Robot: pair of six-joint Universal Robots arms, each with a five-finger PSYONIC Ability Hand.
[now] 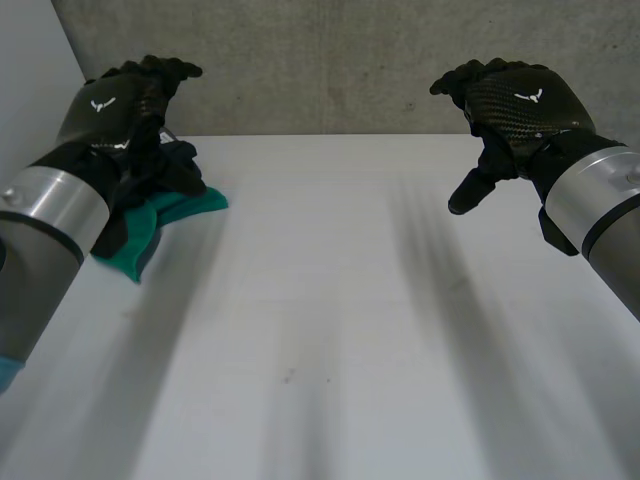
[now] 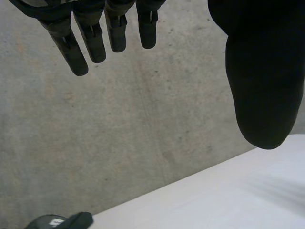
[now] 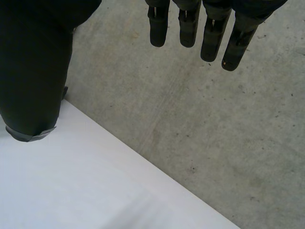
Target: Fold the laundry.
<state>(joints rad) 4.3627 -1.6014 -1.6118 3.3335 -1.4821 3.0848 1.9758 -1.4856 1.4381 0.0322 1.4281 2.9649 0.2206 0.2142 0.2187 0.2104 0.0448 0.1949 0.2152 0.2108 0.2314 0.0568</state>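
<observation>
"Where did the laundry lie?"

"At the left of the white table point(image 1: 330, 330), towards its far edge. It was one teal cloth point(image 1: 180, 210), bunched up. As far as I could see, its long axis ran slantwise from the near left to the far right, and its free corner pointed right, towards the middle of the table."

"Could you see all of it?"

"No. The left arm point(image 1: 50, 215) stood across it and hid a good part. Something dark sat on the cloth just under the wrist, and I couldn't tell what it was."

"And the hands?"

"There were two, both raised above the table. The left hand point(image 1: 125, 100) hung over the cloth with its fingers point(image 2: 93, 43) straight and the thumb spread well away, and it gripped nothing. The right hand point(image 1: 515, 105) was well apart from it at the far right. Its fingers point(image 3: 189, 28) were loose and nearly straight, the thumb drooped down, and it was empty too."

"Anything else about?"

"A grey concrete floor showed beyond the table."
</observation>
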